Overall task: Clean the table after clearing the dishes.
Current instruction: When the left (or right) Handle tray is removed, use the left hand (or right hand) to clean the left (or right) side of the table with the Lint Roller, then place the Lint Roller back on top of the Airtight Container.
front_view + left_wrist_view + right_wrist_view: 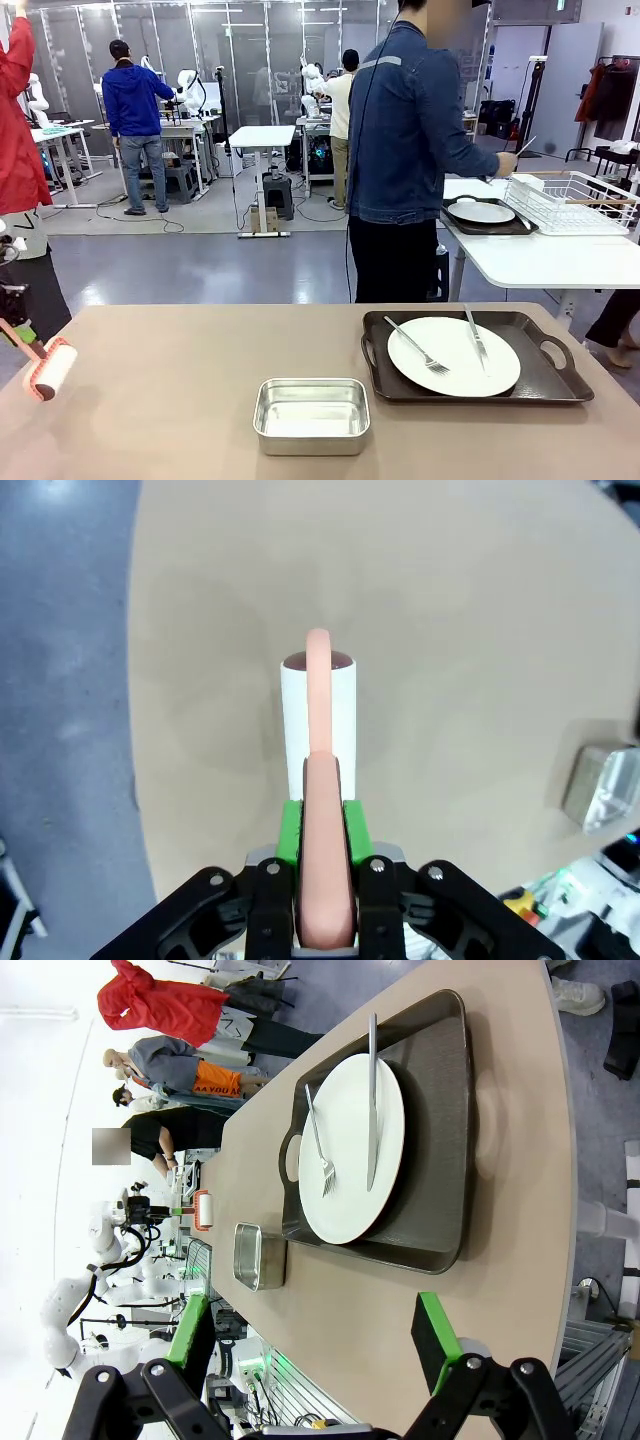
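While your left gripper [322, 825] is clamped on the lint roller [295, 720] by its pink handle, the white roll standing out past the green pads [290, 830] over bare worktop [170, 400], your right gripper [312, 1305] hangs with its fingers [432, 1325] spread wide and nothing between them. Work outward from that free one. Ahead of it, apart and untouched, sits the dark tray [545, 385], and every place below is given from that tray. On it lies the white plate [455, 375], with the fork [417, 346] and the knife [476, 338] resting across the plate's face. Seen from the right wrist, the tray's long axis runs away from the gripper: one end handle faces you, the other faces the steel pan [311, 415]. That pan stands just off the tray's near left corner. Well beyond the pan, at the worktop end farthest from the tray, the roller hangs; whether it touches the surface I cannot tell. Behind the tray, past the worktop's far edge, the person [405, 150] stands turned toward a white side table [540, 262] that carries a second tray [522, 229] with a plate. So I judge one dish cleared and one yet to go. Your right gripper is by far the nearer to the tray, so if the lift falls to you, go for the handle end facing it. Keep the roller off until the tray is gone.
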Controlling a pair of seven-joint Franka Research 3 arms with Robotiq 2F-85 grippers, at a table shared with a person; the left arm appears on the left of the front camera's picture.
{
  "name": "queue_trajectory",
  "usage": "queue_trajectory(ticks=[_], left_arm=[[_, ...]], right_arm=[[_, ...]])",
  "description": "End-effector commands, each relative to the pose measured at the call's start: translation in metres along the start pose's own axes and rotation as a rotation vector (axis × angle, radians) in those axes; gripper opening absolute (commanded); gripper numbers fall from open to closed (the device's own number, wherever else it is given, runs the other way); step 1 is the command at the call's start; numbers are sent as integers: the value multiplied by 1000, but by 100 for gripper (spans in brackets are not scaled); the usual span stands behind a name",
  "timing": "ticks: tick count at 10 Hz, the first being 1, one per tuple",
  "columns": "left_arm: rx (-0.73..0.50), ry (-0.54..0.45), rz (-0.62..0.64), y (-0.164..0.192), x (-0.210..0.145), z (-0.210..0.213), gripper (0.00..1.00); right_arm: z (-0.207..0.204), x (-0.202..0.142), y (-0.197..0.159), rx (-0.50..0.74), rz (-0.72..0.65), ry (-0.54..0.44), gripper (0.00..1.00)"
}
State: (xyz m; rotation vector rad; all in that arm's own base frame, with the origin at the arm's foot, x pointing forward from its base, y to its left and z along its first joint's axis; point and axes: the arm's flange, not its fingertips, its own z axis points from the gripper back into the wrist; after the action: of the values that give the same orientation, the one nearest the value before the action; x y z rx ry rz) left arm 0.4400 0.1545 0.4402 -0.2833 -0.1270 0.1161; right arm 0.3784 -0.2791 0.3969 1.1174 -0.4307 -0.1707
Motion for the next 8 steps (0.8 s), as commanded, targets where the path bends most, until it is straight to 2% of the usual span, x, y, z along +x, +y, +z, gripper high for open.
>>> queue_trajectory(ticks=[1, 2, 8], left_arm=[[58, -25, 2, -28, -16, 24, 21], [0, 0, 0, 0, 0, 0, 21], [0, 0, 0, 0, 0, 0, 21]], right_arm=[[1, -2, 4, 2, 1, -1, 100], [1, -2, 4, 2, 1, -1, 100], [1, -2, 4, 2, 1, -1, 100]])
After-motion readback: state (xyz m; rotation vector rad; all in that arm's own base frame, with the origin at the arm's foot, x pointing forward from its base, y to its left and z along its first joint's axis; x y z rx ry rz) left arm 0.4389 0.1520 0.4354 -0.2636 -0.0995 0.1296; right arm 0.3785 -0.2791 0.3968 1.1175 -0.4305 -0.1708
